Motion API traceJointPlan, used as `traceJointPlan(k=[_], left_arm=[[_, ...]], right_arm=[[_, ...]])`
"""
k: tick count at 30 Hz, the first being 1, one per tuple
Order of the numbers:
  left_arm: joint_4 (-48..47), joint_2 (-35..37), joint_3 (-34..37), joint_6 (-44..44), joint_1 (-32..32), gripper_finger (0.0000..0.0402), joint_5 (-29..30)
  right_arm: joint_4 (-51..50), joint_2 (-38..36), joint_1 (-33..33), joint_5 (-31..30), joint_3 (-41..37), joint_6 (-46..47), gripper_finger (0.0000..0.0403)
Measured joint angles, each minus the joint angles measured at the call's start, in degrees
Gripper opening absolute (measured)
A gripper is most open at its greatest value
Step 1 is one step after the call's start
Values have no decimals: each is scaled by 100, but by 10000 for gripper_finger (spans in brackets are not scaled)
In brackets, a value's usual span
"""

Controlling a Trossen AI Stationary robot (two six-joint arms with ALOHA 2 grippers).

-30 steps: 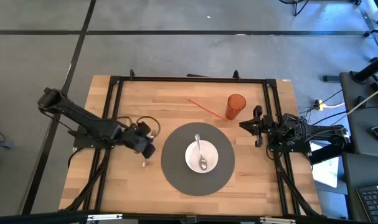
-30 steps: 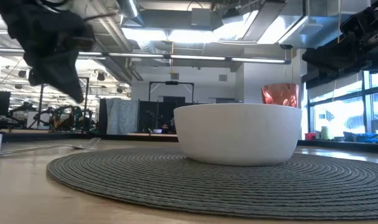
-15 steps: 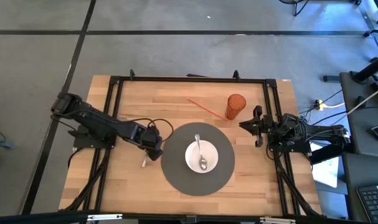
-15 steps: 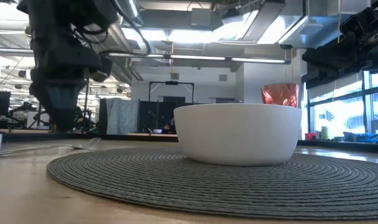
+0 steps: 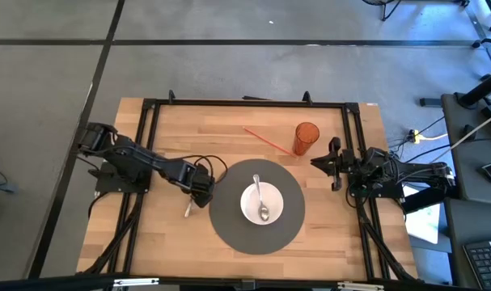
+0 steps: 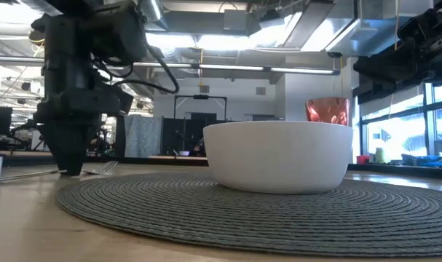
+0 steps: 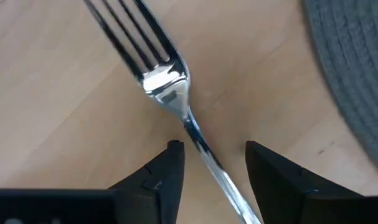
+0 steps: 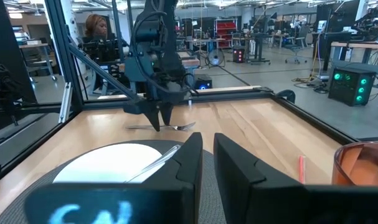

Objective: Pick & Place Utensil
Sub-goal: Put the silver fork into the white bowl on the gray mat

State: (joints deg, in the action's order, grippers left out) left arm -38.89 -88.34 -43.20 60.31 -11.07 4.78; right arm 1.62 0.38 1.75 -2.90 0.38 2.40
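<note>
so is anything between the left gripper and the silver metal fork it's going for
Nothing visible. The left gripper is open and straddles the handle of the silver metal fork, which lies flat on the bare wooden table beside the round grey woven placemat. The right gripper waits at the table's right edge.

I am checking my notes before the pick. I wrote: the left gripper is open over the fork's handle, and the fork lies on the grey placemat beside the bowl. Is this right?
One thing is wrong: the fork lies on the bare wooden table, beside the grey placemat, not on it. The left wrist view shows this. The left gripper is indeed open over the fork's handle.
</note>
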Motion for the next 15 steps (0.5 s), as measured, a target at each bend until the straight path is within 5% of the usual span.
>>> traceJointPlan(k=[10, 15], left_arm=[[24, -173, -58, -462, -1, 20, -196], [-810, -215, -509, -796, -2, 11, 141]], right_arm=[[-1, 0, 0, 0, 0, 17, 42], [1, 0, 1, 0, 0, 17, 42]])
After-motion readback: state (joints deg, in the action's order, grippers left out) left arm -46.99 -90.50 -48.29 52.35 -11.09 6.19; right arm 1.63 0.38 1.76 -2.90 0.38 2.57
